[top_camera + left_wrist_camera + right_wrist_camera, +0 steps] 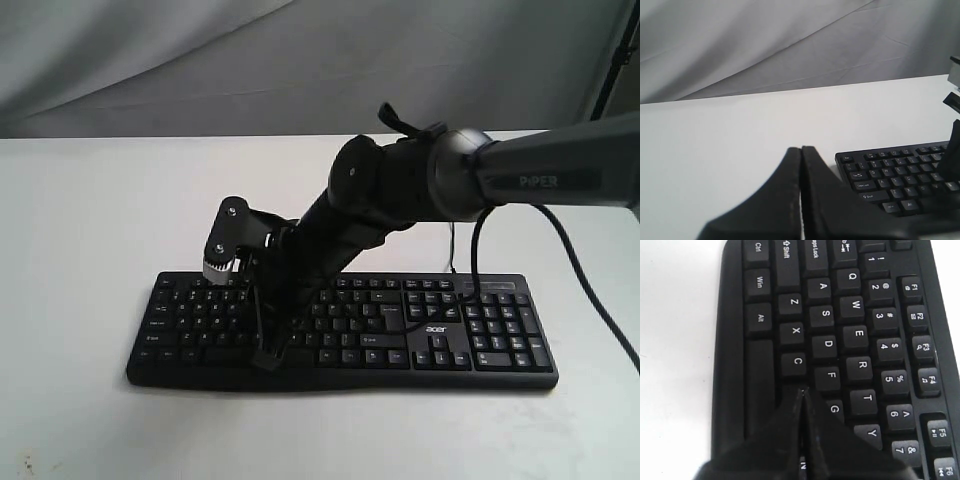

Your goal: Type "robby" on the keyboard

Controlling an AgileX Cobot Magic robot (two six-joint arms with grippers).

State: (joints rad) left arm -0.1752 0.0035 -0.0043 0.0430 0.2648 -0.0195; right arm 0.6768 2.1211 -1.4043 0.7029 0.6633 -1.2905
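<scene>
Keyboard point(440, 330) flat on table point(100, 200), long axis side to side. We see right gripper point(802, 391) pinched closed, empty, tip over bottom letter row just past C key point(793, 362); left gripper point(801, 150), also closed, empty, off keyboard's left end.

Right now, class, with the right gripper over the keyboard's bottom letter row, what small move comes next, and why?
Probably nudge the right gripper along the bottom row of the keyboard, away from the C key, then press. Its shut tips sit just past C, roughly where V belongs; B, the only bottom-row letter in "robby", should lie one key further.
</scene>
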